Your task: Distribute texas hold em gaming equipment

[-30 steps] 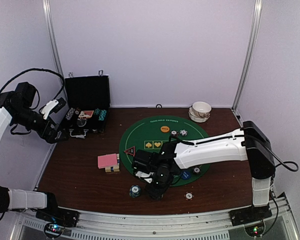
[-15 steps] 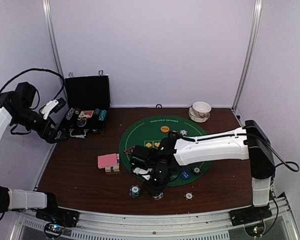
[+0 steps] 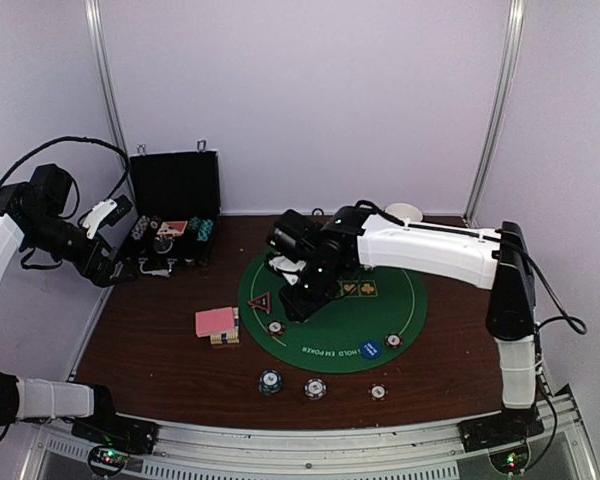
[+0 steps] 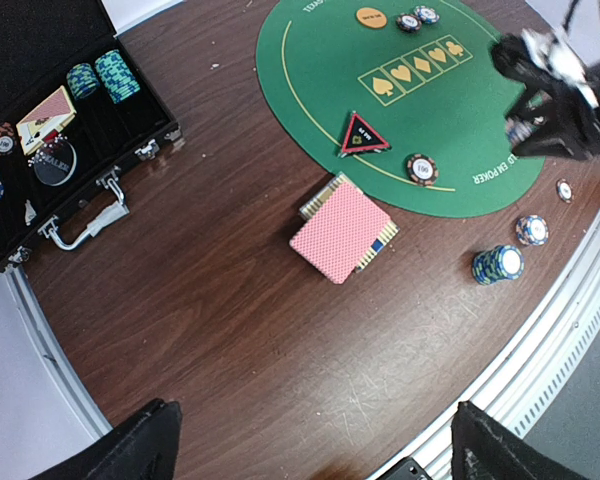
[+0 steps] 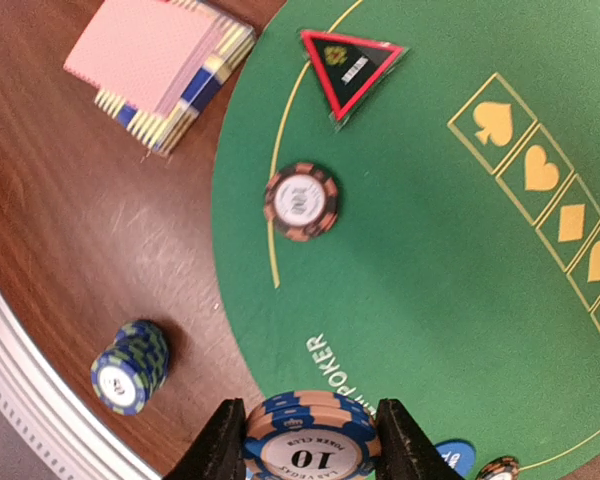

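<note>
My right gripper [image 5: 310, 440] is shut on a short stack of blue-and-orange poker chips [image 5: 312, 445] marked 10, held above the near rim of the green mat [image 3: 380, 305]. From above, the right gripper [image 3: 298, 298] hangs over the mat's left half. Below it lie the black-and-red triangular marker [image 5: 352, 62], a brown chip [image 5: 300, 200] and the pink-backed cards [image 5: 160, 50]. A blue-green chip stack [image 3: 270, 381] and another stack [image 3: 314, 388] stand on the wood. My left gripper [image 4: 315, 450] is open over bare wood, high at the left.
The open black case [image 3: 175, 215] with more chips stands at the back left. White bowls [image 3: 408, 210] peek out behind the right arm. A blue disc [image 3: 370, 350] and single chips [image 3: 393, 340] [image 3: 378, 392] lie near the front. The orange disc [image 4: 371, 16] lies far on the mat.
My right gripper closed on chips by the front edge, then rose and swung back over the mat's left half. One stack stayed on the wood. The left arm held still.
</note>
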Action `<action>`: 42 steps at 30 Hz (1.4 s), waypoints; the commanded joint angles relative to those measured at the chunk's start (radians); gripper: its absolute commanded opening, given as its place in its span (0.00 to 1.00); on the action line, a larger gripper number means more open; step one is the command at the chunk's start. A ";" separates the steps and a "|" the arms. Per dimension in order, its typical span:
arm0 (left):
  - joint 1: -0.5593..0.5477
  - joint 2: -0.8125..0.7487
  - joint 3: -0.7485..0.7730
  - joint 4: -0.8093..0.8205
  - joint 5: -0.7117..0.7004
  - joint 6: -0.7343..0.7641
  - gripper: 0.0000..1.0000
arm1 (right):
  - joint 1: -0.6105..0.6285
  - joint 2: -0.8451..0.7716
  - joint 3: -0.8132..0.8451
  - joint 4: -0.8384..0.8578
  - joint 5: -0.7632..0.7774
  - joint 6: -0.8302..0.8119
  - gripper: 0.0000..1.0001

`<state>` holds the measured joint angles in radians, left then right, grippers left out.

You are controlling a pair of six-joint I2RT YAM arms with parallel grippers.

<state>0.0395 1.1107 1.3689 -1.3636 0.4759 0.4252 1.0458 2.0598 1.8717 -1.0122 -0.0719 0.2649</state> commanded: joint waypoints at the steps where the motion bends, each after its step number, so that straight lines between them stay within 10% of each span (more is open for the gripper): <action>1: 0.007 -0.009 0.019 -0.002 0.016 0.007 0.97 | -0.056 0.132 0.143 -0.023 0.047 0.011 0.11; 20: 0.006 -0.003 0.012 0.008 0.017 0.012 0.97 | -0.141 0.510 0.514 -0.003 0.007 0.087 0.14; 32: 0.007 -0.010 -0.005 0.013 0.014 0.015 0.98 | -0.148 0.527 0.526 -0.001 -0.011 0.096 0.54; 42: 0.007 -0.014 0.000 0.017 0.015 0.009 0.98 | -0.150 0.400 0.527 -0.019 -0.011 0.074 0.56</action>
<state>0.0395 1.1107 1.3678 -1.3628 0.4763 0.4282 0.9012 2.5740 2.3749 -1.0134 -0.0856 0.3458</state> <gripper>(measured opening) 0.976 0.563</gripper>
